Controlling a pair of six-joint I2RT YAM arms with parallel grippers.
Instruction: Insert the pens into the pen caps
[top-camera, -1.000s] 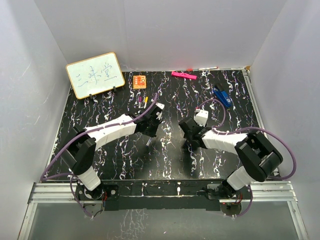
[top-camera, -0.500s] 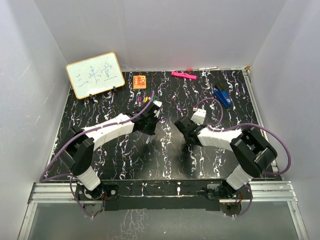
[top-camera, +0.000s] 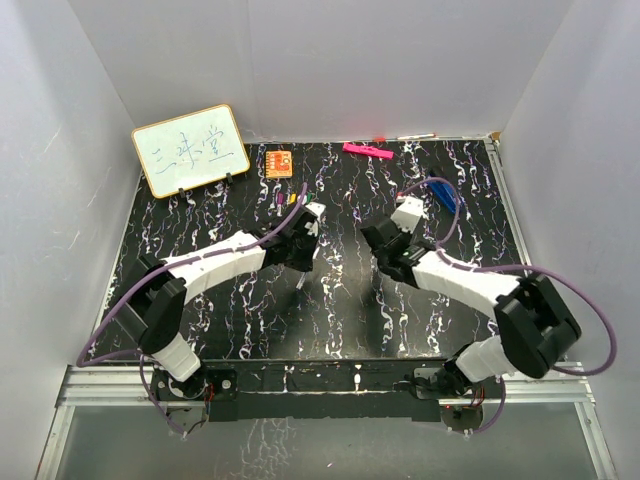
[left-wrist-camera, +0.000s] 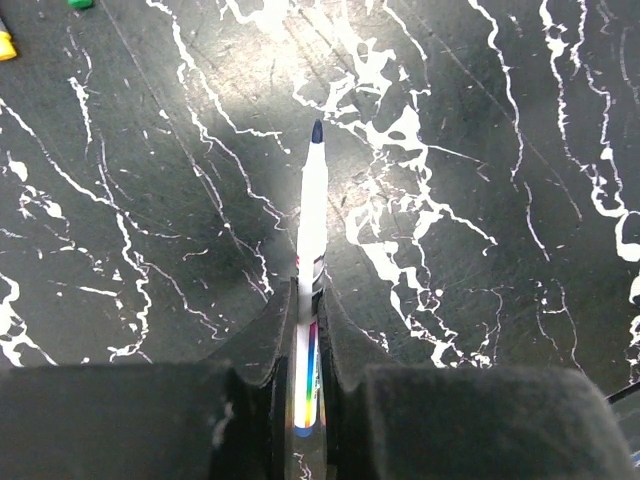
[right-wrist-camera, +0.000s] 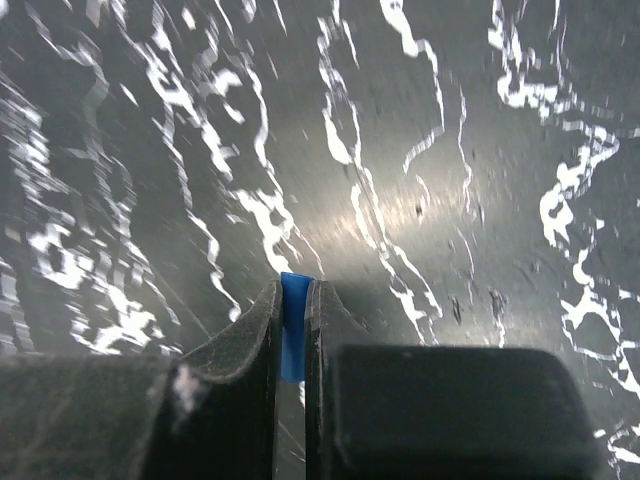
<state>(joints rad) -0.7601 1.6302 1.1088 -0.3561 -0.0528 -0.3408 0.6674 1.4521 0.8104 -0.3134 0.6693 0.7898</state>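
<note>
My left gripper (left-wrist-camera: 309, 300) is shut on a white pen (left-wrist-camera: 311, 215), which sticks out ahead of the jaws and ends in a dark blue tip (left-wrist-camera: 317, 131) just above the black marbled table. In the top view this pen (top-camera: 300, 284) hangs below the left gripper (top-camera: 301, 262) at the table's middle. The right gripper (right-wrist-camera: 293, 297) is shut on a small blue pen cap (right-wrist-camera: 293, 305), held above the table. From above, the right gripper (top-camera: 388, 268) is a short way right of the left one. Yellow (left-wrist-camera: 5, 45) and green (left-wrist-camera: 80, 3) caps lie behind the left gripper.
A whiteboard (top-camera: 190, 150) leans at the back left, with an orange object (top-camera: 279, 163) beside it. A pink marker (top-camera: 367, 151) lies along the back edge. The blue clip-like object (top-camera: 443, 192) sits back right. Small coloured pieces (top-camera: 285, 201) lie behind the left gripper.
The right gripper has shut on the blue cap and moved with it away from the table and slightly back. The left gripper still holds its pen, hardly shifted.
</note>
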